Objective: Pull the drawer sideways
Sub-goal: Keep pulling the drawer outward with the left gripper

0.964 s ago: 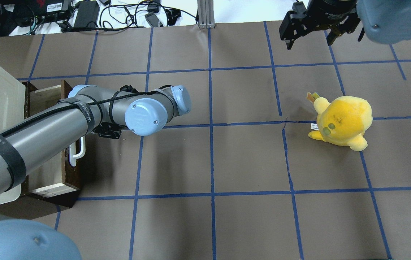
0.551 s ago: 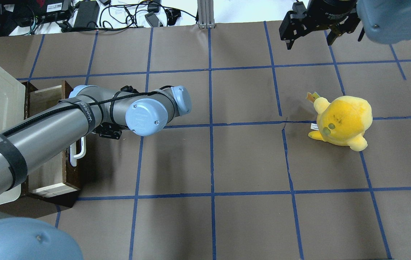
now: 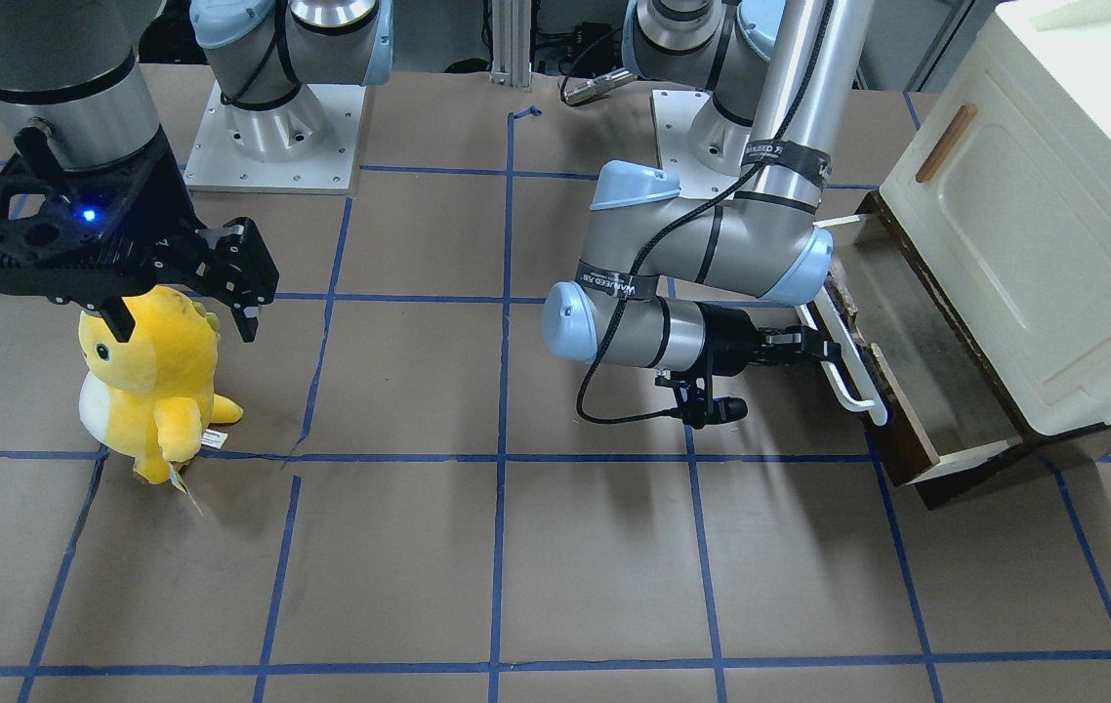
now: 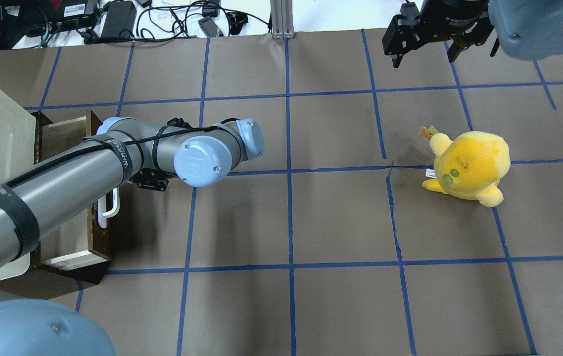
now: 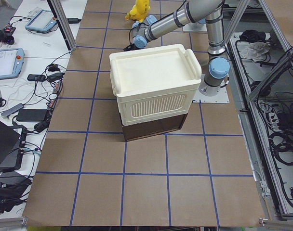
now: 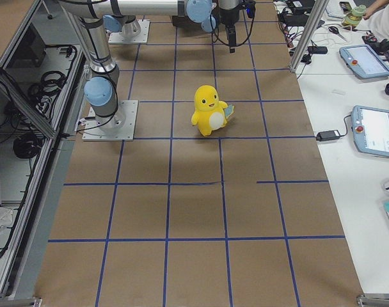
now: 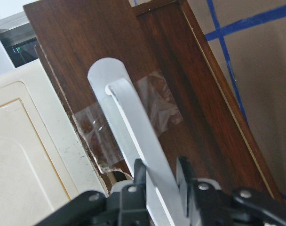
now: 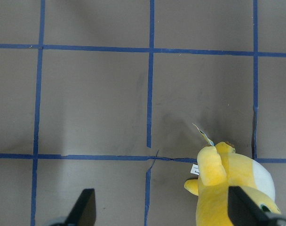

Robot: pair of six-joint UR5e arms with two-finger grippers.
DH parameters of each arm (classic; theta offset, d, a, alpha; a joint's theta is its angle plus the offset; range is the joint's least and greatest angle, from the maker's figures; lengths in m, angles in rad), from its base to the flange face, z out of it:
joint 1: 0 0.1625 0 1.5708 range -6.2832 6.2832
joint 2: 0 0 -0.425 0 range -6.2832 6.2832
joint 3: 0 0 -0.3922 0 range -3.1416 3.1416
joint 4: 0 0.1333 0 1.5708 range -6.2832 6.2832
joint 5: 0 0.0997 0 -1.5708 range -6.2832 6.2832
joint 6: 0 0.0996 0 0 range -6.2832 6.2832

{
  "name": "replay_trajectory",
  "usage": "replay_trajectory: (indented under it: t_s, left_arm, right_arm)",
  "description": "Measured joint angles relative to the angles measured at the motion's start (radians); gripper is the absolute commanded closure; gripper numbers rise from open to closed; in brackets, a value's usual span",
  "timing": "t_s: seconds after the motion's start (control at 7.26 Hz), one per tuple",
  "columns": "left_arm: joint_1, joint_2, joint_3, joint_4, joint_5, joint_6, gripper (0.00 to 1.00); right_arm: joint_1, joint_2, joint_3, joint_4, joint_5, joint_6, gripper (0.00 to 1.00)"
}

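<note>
Overhead and front cameras look steeply down on the counter [image 4: 341, 222] from opposite sides, sharing the plush toy [image 4: 469, 165]; end cameras stand far, wrist cameras close, the left's at the drawer [image 7: 190, 108].

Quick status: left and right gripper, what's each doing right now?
Left gripper: closed on the drawer handle.
Right gripper: open, holding nothing.

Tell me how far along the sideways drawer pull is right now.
Done: the left claw is shut on the white bar handle, and the drawer sticks partway out from under the cream cabinet, pale inner sides showing. In hand: the pull itself. Left: drawing it further out if wanted, then letting go. The right claw hangs open near the yellow plush toy, uninvolved.
</note>
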Motion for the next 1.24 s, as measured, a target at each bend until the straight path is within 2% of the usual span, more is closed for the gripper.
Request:
replay_trajectory:
  t_s: [1.24]
  left_arm:
    - [-0.007, -0.001, 0.003, 0.001, 0.001, 0.0, 0.86]
  right_arm:
    - [0.0, 0.0, 0.0, 0.0, 0.0, 0.0, 0.0]
